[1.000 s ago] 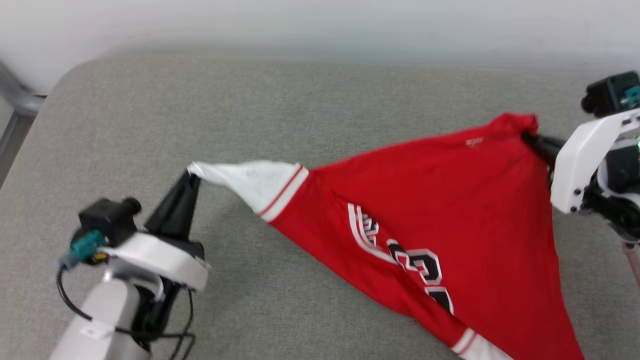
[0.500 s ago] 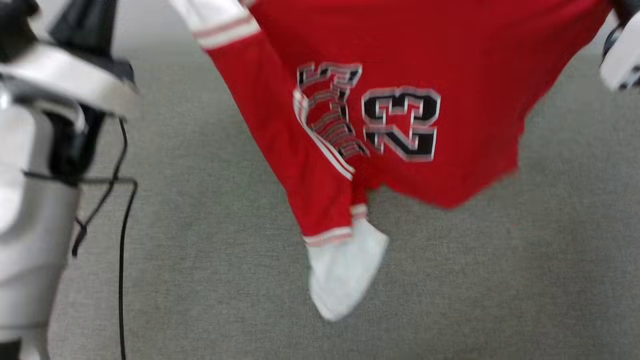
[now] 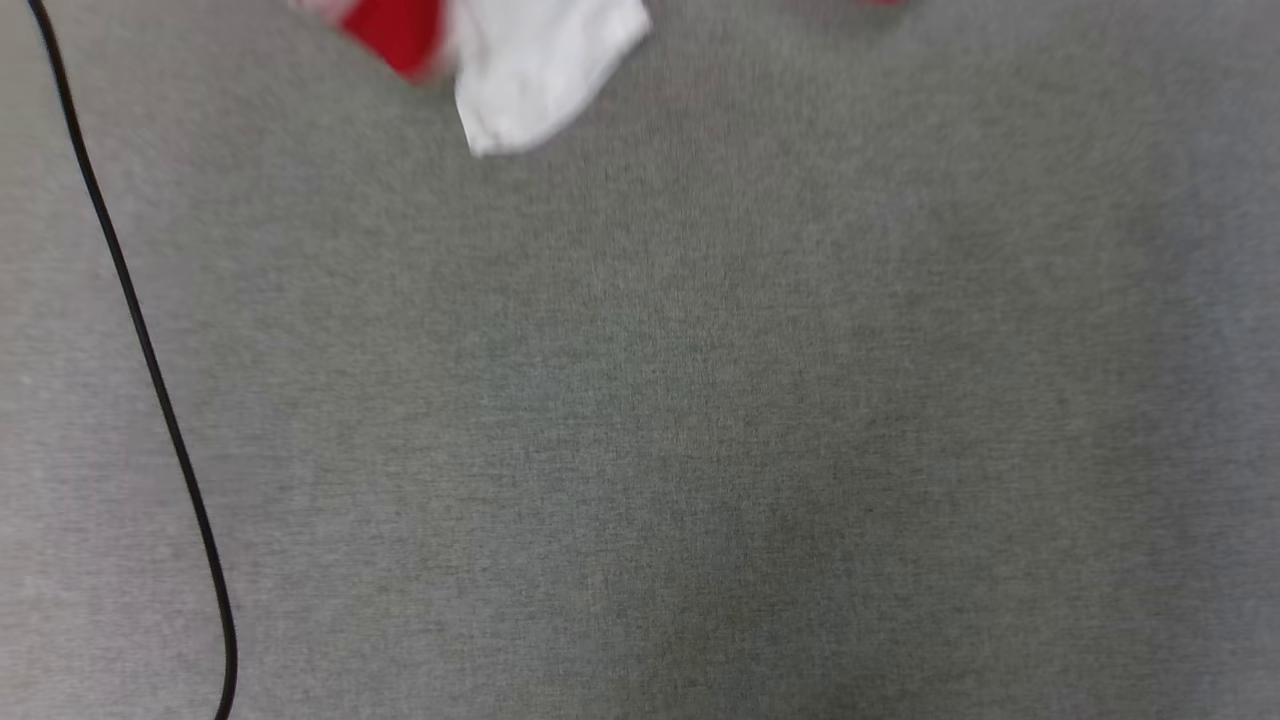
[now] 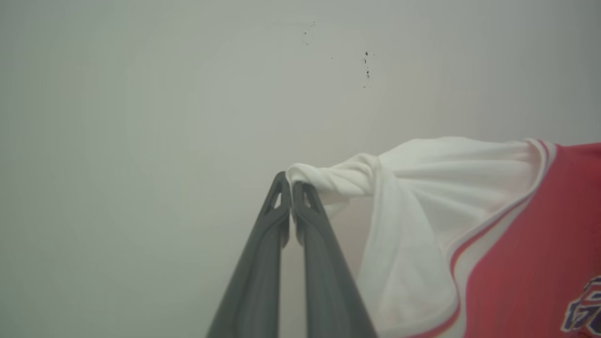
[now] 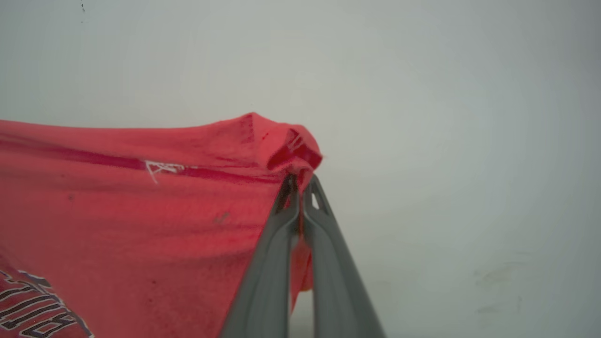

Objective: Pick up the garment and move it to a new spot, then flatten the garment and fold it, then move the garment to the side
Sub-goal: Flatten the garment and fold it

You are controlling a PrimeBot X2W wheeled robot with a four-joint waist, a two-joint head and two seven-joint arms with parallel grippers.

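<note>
Clearly, the left hand (image 4: 292, 180) is pressed together on a twisted corner of white cloth, its two dark fingers (image 4: 263, 263) meeting at the tips with the fabric nipped between them. That cloth is the white sleeve end (image 4: 422, 220) of the garment (image 4: 530, 244). It fans out to the right of the left wrist view, past thin red stripes into the red body, where an edge of the black, white-outlined print (image 4: 584, 305) shows at the lower right. Behind it stands a pale wall (image 4: 141, 117) with a few small dark specks (image 4: 366, 70).

The right hand (image 5: 300, 183) is likewise pinched shut, gripping a bunched fold of the red cloth (image 5: 141, 211). From that fold the fabric stretches taut to the left of the right wrist view, a small white mark (image 5: 159, 167) lying along a seam and part of the lettering (image 5: 33, 305) at the lower left.

From the head view, a blurred bit of red and the other white sleeve end (image 3: 535, 70) show at the top edge, over a grey fabric surface (image 3: 700, 420). Whether that sleeve touches the surface cannot be told. A thin black cable (image 3: 150, 360) curves down the left side.
</note>
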